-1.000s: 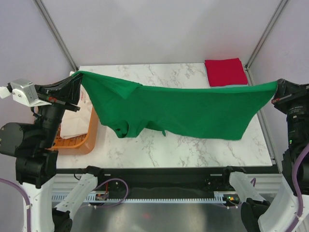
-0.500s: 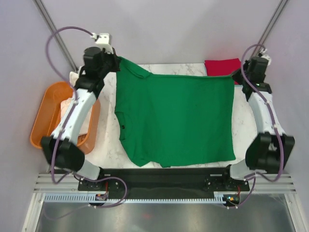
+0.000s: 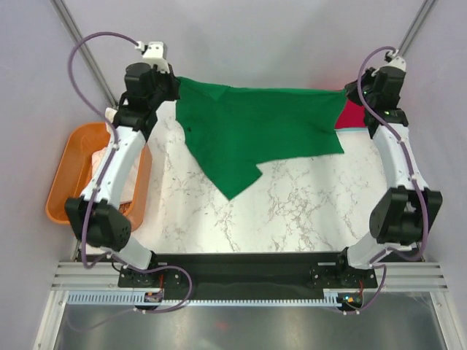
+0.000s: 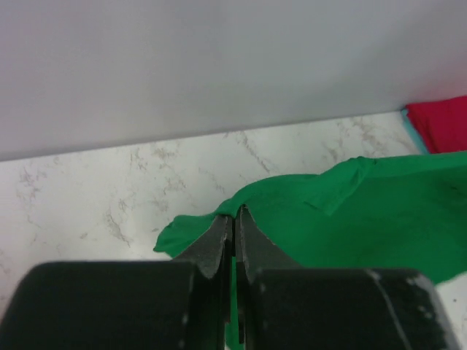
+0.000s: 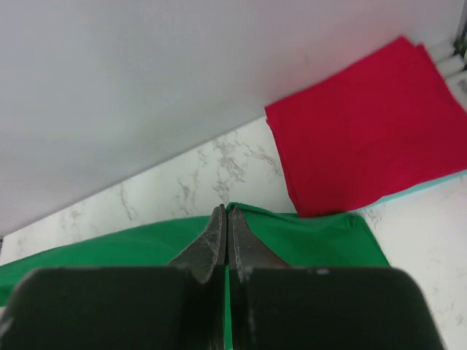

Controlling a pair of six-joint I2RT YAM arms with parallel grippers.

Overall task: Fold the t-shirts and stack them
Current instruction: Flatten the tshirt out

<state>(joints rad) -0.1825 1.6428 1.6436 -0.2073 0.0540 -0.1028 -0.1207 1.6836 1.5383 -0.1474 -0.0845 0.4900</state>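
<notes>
I had the green t-shirt [image 3: 255, 127] strung between both arms along the twelve o'clock edge of the table [image 3: 292, 211]. The left gripper [image 4: 233, 216] was pinched fully shut on one corner at eleven o'clock. The right gripper [image 5: 225, 216] was clamped tight on the other at one o'clock, with the cloth sagging between and one tail hanging toward six. My worry was that the right corner hung over the folded red t-shirt [image 5: 357, 138]. Lowering there could drag or rumple that stack, and such thin pinches might slip under tension. I could not tell how much fabric either pair of jaws held, or whether the tail touched the marble. The orange tub [image 3: 62, 171] sat half hidden behind the left arm.
</notes>
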